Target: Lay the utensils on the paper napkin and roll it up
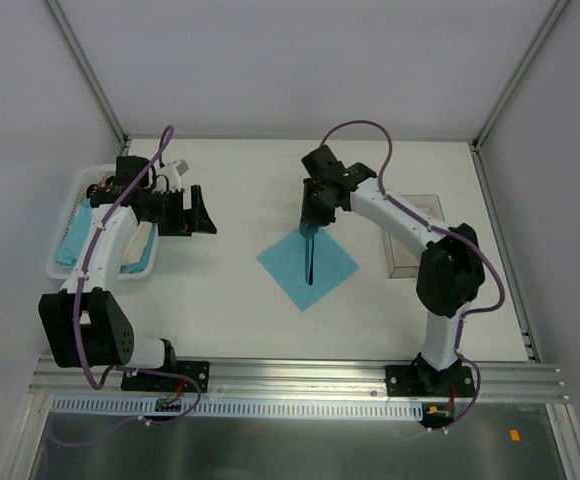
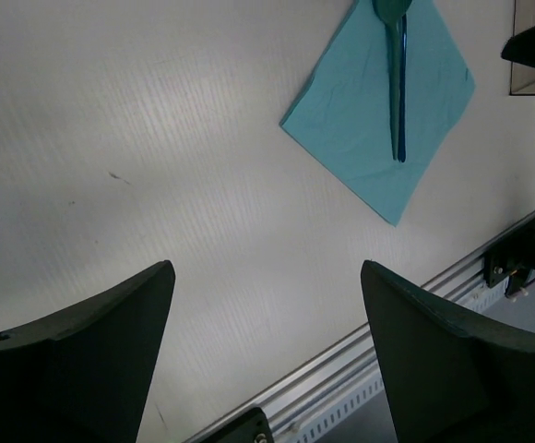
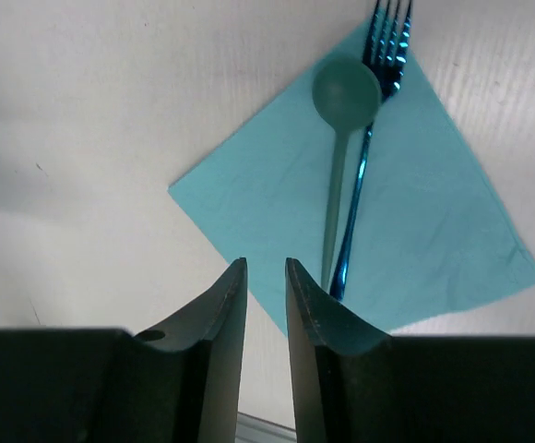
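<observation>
The teal paper napkin point(image 1: 325, 270) lies flat as a diamond at the table's middle. A teal spoon point(image 3: 345, 94) and a blue fork point(image 3: 388, 44) lie side by side on it, handles along its diagonal; from above they show as one dark line point(image 1: 310, 258). My right gripper point(image 1: 310, 226) hovers over the napkin's far corner; in the right wrist view point(image 3: 266, 264) its jaws stand a narrow gap apart, holding nothing. My left gripper point(image 1: 206, 214) is wide open and empty point(image 2: 266, 268) over bare table left of the napkin point(image 2: 360, 120).
A white basket point(image 1: 63, 225) with teal and white napkin bundles point(image 1: 74, 240) stands at the far left under the left arm. A clear box point(image 1: 410, 262) sits right of the napkin beside the right arm. An aluminium rail point(image 1: 290, 375) runs along the near edge.
</observation>
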You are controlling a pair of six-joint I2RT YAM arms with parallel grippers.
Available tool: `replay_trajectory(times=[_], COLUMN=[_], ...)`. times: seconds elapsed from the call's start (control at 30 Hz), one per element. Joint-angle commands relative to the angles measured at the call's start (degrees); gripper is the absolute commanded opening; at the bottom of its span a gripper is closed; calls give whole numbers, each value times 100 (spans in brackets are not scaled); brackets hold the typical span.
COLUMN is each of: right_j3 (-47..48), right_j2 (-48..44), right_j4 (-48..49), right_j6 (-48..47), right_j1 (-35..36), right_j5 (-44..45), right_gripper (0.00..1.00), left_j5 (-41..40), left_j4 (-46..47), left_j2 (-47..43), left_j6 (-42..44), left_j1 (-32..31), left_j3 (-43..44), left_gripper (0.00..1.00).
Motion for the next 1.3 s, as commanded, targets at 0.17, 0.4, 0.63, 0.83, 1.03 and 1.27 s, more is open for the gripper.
replay_trajectory(times=[0.17, 0.4, 0.63, 0.83, 1.03, 1.27], right_j3=[-1646, -2868, -3826, -4486, -4706, -4434], right_j2=[-1257, -1960, -2436, -2269, -2102, -1812], right_j4=[342, 510, 852, 1696, 2145, 2171], right_j6=[-401, -463, -209, -103, -103, -147], right_j1=[-381, -705, -1040, -1418, -1515, -1523], right_j5=[15, 314, 77, -767, -1013, -926], right_gripper=[25, 33, 57, 62, 63, 62], left_j5=[400, 347, 522, 610, 663, 523], left_j4=[1507, 2044, 2246, 2352, 2544, 2932], left_j2=[60, 815, 1370, 1651, 1888, 2214], left_j6=[-786, -1015, -1243, -1296, -1454, -1753], left_j1=[-86, -412, -834, -904, -974, -1212], left_j3=[-987, -1138, -1014, -979, -1084, -1120], left_gripper=[56, 49, 32, 13, 13, 27])
